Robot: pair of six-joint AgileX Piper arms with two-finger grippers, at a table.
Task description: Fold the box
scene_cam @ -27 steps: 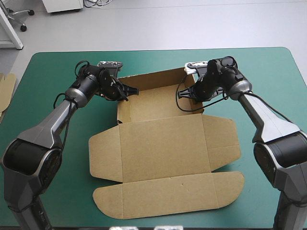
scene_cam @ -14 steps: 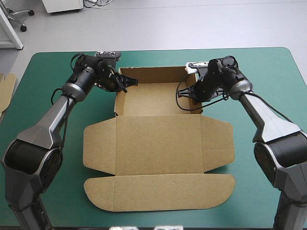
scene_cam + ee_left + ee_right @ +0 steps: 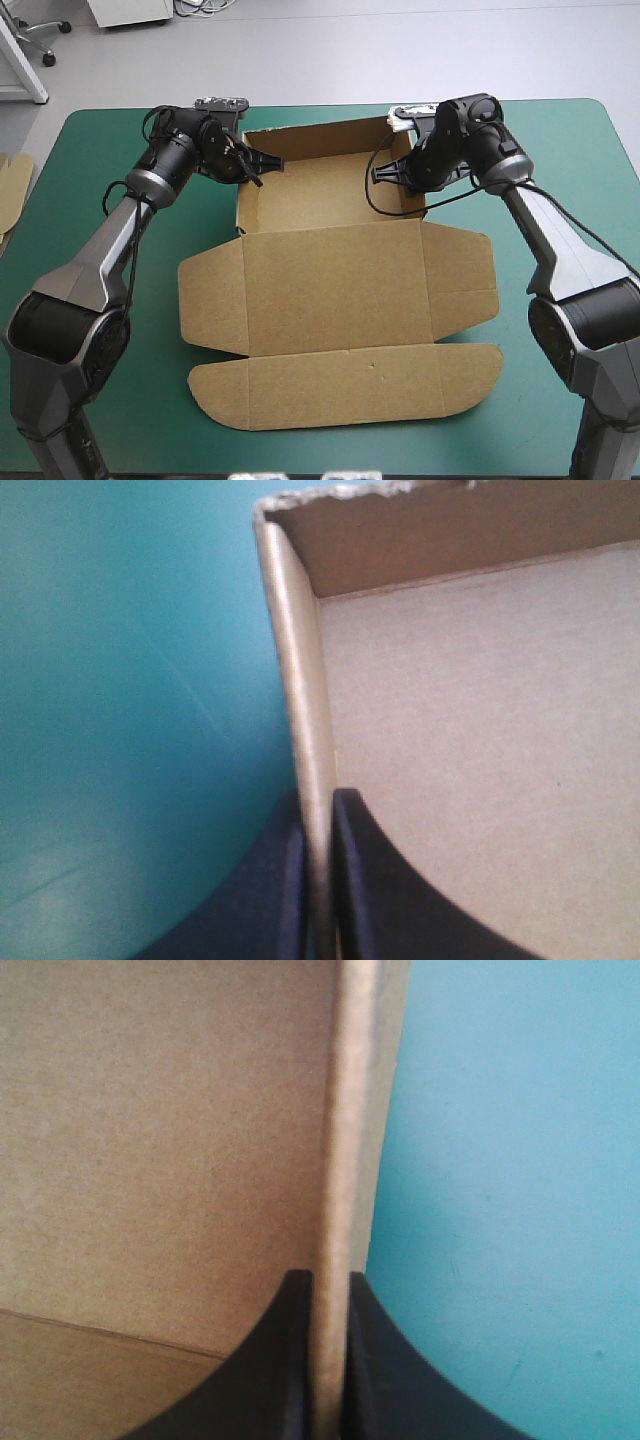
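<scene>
The brown box (image 3: 340,270) is held a little above the teal-green cover as an open tray at the far side with its lid and flaps flat toward the near edge. My left gripper (image 3: 258,170) is shut on the tray's left wall near the far corner. In the left wrist view that wall (image 3: 305,710) stands upright between the black fingers (image 3: 355,880). My right gripper (image 3: 395,172) is shut on the tray's right wall. In the right wrist view the wall (image 3: 345,1160) runs straight ahead from between the fingers (image 3: 285,1360).
A piece of more brown board (image 3: 12,190) shows at the table's left edge. Bare teal-green cover (image 3: 560,210) lies to the right of the box and along the far edge.
Both grippers stay on the tray walls. The box has swung back and forth over the table, and its lid and front flap now lie a little farther right than just before.
</scene>
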